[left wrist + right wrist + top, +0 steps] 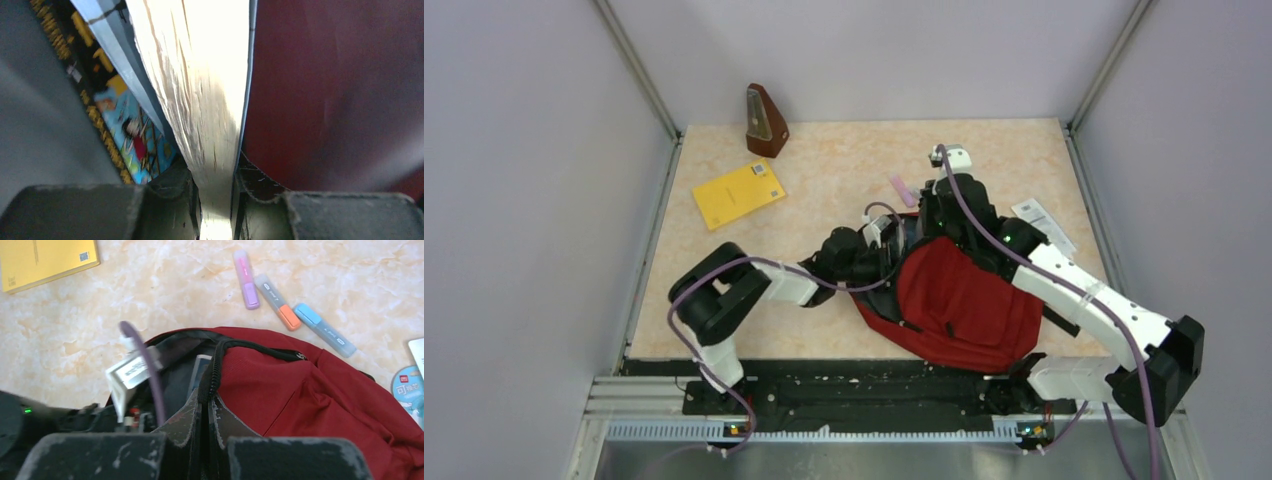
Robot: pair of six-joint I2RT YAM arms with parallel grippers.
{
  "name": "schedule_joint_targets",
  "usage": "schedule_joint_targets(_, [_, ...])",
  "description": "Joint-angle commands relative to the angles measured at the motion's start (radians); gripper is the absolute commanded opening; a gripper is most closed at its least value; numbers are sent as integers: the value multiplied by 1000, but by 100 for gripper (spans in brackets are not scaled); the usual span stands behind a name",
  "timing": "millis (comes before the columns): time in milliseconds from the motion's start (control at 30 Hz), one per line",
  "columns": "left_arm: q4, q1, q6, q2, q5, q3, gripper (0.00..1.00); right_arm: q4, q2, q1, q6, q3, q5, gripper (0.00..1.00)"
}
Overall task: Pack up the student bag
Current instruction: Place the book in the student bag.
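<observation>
The student bag (964, 300), dark red with black zipper trim, lies at the near middle of the table with its opening facing left. My right gripper (207, 410) is shut on the black zipper edge of the opening (216, 370) and holds it up. It sits at the bag's far rim in the top view (931, 222). My left gripper (216, 182) is shut on a thick book (200, 75), white page edges showing, inside the bag against red lining (340, 90). A colourful cartoon-covered book (125, 130) lies beside it. The left arm (854, 258) reaches into the opening from the left.
A yellow book (738, 194) and a brown metronome (765, 122) sit at the back left. Three highlighters, pink (246, 279), orange-capped (277, 302) and blue (324, 330), lie beyond the bag. White packets (1044, 225) lie to the right, and a blue-white packet (410, 390).
</observation>
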Motion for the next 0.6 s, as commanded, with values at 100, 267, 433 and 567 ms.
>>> schedule_joint_targets(100, [344,-30,-44,175,22,158,0,94,14,-5,4,41,-50,0])
schedule_joint_targets(267, [214,-34,36,213,-51,157,4,90,11,-5,2,32,-28,0])
schedule_joint_targets(433, [149,-34,87,181,-100,132,46,92,-2,-5,-1,21,-13,0])
schedule_joint_targets(567, [68,-34,155,141,-131,135,69,87,-17,-5,-5,14,-2,0])
